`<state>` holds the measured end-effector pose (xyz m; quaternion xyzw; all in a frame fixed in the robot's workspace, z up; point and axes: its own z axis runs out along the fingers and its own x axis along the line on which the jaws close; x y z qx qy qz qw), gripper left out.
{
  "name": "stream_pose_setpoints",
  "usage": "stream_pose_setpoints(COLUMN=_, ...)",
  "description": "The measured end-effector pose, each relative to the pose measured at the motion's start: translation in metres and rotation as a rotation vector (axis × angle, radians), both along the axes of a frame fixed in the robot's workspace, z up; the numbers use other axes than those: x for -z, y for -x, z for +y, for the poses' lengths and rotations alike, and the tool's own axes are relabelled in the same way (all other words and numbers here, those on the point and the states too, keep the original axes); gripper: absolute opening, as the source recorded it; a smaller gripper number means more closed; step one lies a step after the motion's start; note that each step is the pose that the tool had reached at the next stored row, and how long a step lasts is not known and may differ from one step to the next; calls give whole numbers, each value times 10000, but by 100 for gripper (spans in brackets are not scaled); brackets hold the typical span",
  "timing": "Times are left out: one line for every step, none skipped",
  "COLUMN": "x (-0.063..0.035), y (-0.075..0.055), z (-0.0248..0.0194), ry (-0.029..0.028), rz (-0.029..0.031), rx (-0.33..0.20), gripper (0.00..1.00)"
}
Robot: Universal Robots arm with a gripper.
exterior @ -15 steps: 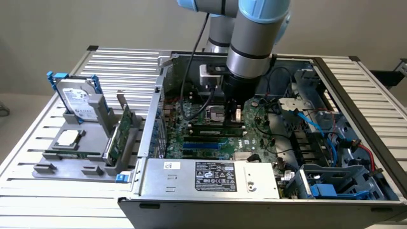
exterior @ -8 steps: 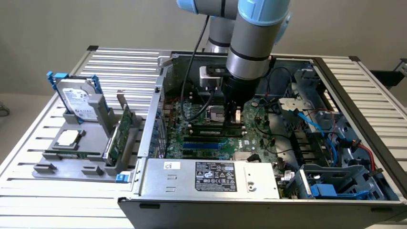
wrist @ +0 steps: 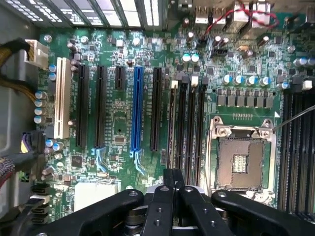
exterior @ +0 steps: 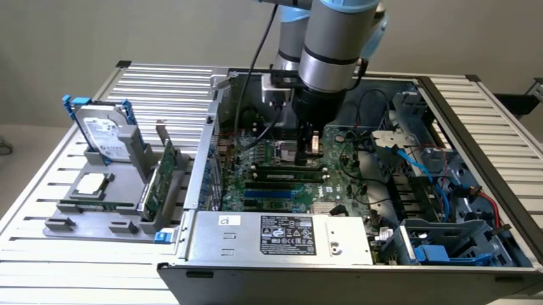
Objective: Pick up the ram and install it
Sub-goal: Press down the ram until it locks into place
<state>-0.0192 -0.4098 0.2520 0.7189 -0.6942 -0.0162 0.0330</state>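
Arm hovering in the open case, stick apparently already in a slot.

The black two-fingered gripper (exterior: 309,145) (wrist: 173,178) is hanging with its fingers pressed together and nothing between them, just above the green motherboard (wrist: 118,123) beside the square silver processor socket (wrist: 242,162). One of the black memory slots (wrist: 187,123) near it is looking filled, though that is hard to be sure of. The ram (exterior: 95,205), a long thin green stick, seems to be standing on edge in that slot, close to the gripper; so I judge at most pressing it in is left to do. The grey power supply's white label (exterior: 288,235) is carrying print too small to read.
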Motion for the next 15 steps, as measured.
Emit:
stream_pose_setpoints(x=-20, y=19, z=0, ry=-1, rz=-1, rx=-1, gripper=11)
stream_pose_setpoints(x=-39, y=36, z=0, ry=-1, rz=0, rx=-1, gripper=11)
stream_pose_setpoints(x=-56, y=52, z=0, ry=-2, rz=-1, rx=-1, gripper=11)
stream_pose_setpoints(x=-71, y=64, z=0, ry=0, rz=0, rx=-1, gripper=11)
stream_pose_setpoints(x=-82, y=72, z=0, ry=-2, rz=-1, rx=0, gripper=11)
stream_pose_setpoints(x=-95, y=81, z=-1, ry=0, rz=0, rx=0, gripper=11)
stream_pose_setpoints(x=-99, y=92, z=-1, ry=-4, rz=-1, rx=0, gripper=11)
stream_pose_setpoints(x=-98, y=94, z=-1, ry=-5, rz=-2, rx=0, gripper=11)
stream_pose_setpoints(x=-99, y=94, z=-1, ry=-9, rz=-2, rx=0, gripper=11)
stream_pose_setpoints(x=-100, y=94, z=-2, ry=-12, rz=-2, rx=0, gripper=11)
stream_pose_setpoints(x=-101, y=94, z=-2, ry=-15, rz=-1, rx=0, gripper=11)
stream_pose_setpoints(x=-104, y=94, z=-2, ry=-30, rz=-1, rx=0, gripper=11)
stream_pose_setpoints(x=-106, y=94, z=-3, ry=-41, rz=-1, rx=-1, gripper=11)
stream_pose_setpoints(x=-106, y=94, z=-3, ry=-46, rz=-1, rx=0, gripper=11)
stream_pose_setpoints(x=-107, y=94, z=-3, ry=-49, rz=-1, rx=0, gripper=11)
